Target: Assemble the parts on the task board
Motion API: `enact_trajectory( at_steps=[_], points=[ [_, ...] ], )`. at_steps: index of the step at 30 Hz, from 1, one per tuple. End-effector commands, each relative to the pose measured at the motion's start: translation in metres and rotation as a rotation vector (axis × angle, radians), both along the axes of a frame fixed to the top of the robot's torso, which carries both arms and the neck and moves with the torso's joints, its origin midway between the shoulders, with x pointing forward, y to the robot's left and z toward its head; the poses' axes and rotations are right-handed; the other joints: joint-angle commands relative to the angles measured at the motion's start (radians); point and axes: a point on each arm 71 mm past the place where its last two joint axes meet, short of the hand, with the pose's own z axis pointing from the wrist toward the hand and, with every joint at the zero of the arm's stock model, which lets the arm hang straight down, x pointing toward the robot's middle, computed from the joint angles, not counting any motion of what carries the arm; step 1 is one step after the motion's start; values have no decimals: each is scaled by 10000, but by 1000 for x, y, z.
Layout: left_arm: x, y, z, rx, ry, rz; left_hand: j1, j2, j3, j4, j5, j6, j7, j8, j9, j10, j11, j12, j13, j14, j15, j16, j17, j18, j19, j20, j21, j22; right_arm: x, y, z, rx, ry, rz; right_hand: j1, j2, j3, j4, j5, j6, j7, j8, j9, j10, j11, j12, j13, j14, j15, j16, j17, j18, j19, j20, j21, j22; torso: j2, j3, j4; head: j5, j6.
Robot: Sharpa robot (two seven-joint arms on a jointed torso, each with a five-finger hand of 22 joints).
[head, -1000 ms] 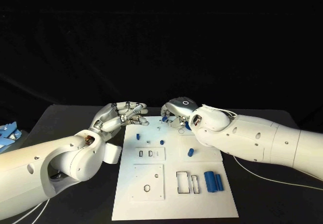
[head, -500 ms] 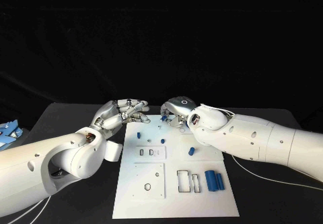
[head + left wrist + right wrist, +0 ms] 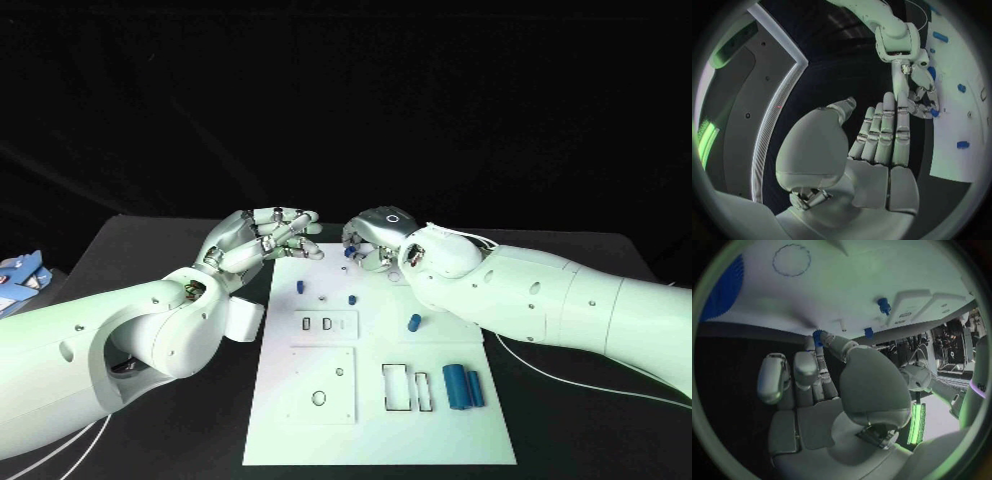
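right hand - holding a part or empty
Holding one: in the right wrist view the right hand pinches a small blue part at its fingertips, just off the task board.

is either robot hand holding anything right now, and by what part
The right robot hand pinches a small blue part by one end at its fingertips; the left robot hand holds nothing.

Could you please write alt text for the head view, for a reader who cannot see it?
Two white robot arms meet over the far end of a white rectangular task board on a black table; the silver right hand pinches a small blue part in its fingers, and the silver left hand hovers beside it. More small blue parts lie on the board.
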Motion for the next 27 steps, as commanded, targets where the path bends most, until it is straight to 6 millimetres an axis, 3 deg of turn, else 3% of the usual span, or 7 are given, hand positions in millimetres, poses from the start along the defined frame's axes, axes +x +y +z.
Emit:
enact_trajectory(
  at_steps=[1, 8, 10, 11, 14, 20, 27],
  points=[
    [-1, -3, 2, -123, -76, -252, -26, -19, 38, -9, 27, -64, 149, -38, 6, -45, 55, -38, -11, -14, 47, 59, 10, 37, 66, -7, 66, 16, 1, 0, -4, -79, 88, -22, -108, 22, 35, 4, 48, 3, 31, 20, 7, -15, 15, 15, -19, -5, -12, 65, -8, -178, 33, -17, 11, -12, 12, -25, 15, 0, -15],
    [-1, -4, 3, -127, -91, -274, -26, -19, 38, -9, 27, -64, 149, -38, 6, -45, 55, -38, -11, -14, 47, 59, 10, 37, 66, -7, 66, 16, 3, 1, -6, -181, 187, -67, -311, -167, -4, 86, 5, -303, 116, -116, 68, -304, 106, -55, -1, -90, 64, -14, -192, -139, -104, 38, -123, -184, 21, -22, 10, 7, -21],
    [-1, -4, 3, -126, -95, -273, -26, -19, 38, -9, 27, -64, 149, -38, 6, -45, 55, -38, -11, -14, 47, 59, 10, 37, 66, -7, 66, 16, 3, 1, -6, -154, 200, -67, -519, -383, -122, 190, 140, -610, 213, -287, 49, -610, 197, -143, -28, -144, 149, -65, -296, -114, -200, 95, -221, -308, 17, -19, -5, 34, -26],
    [-1, -4, 3, -125, -96, -270, -26, -19, 38, -9, 27, -64, 149, -38, 6, -45, 55, -38, -11, -14, 47, 59, 10, 37, 66, -7, 66, 16, 3, 0, -6, -140, 196, -68, -711, -624, -282, 282, 169, -1133, 321, -587, -35, -1114, 311, -321, -109, -221, 251, -180, -471, -68, -363, 168, -396, -550, 14, -18, -11, 46, -22],
    [0, -3, 4, -117, -100, -250, -26, -19, 38, -9, 27, -64, 149, -38, 6, -45, 55, -38, -11, -14, 47, 59, 10, 37, 66, -7, 66, 16, 2, -4, -5, -69, 173, -99, -778, -896, -609, 374, 191, -1798, 347, -1020, -114, -1694, 355, -328, -160, -293, 275, -243, -635, 15, -588, 252, -656, -869, 4, -10, -30, 65, -4],
    [1, 1, 4, -81, -118, -137, -14, -13, 48, -32, 25, -61, 147, -42, 12, -33, 54, -55, -6, -32, 46, 84, 51, 37, 62, -9, 76, 17, -6, -23, -2, 43, 200, -255, -660, -941, -854, 447, 557, -1616, 359, -989, 7, -1825, 356, -3, -106, -302, 281, -190, -648, 13, -564, 266, -680, -825, -6, -1, -90, 124, 44],
    [3, 7, 4, -61, -116, 15, -12, -13, 49, -36, 25, -60, 146, -43, 12, -30, 53, -57, -5, -34, 45, 87, 56, 37, 62, -9, 77, 17, -18, -58, 16, 745, 303, -634, -621, -930, -1017, 643, 622, -1282, 291, -942, 126, -1344, 268, 699, 104, -210, 218, 88, -410, -84, -239, 222, -373, -313, -72, 40, -192, 121, 115]
  ],
)
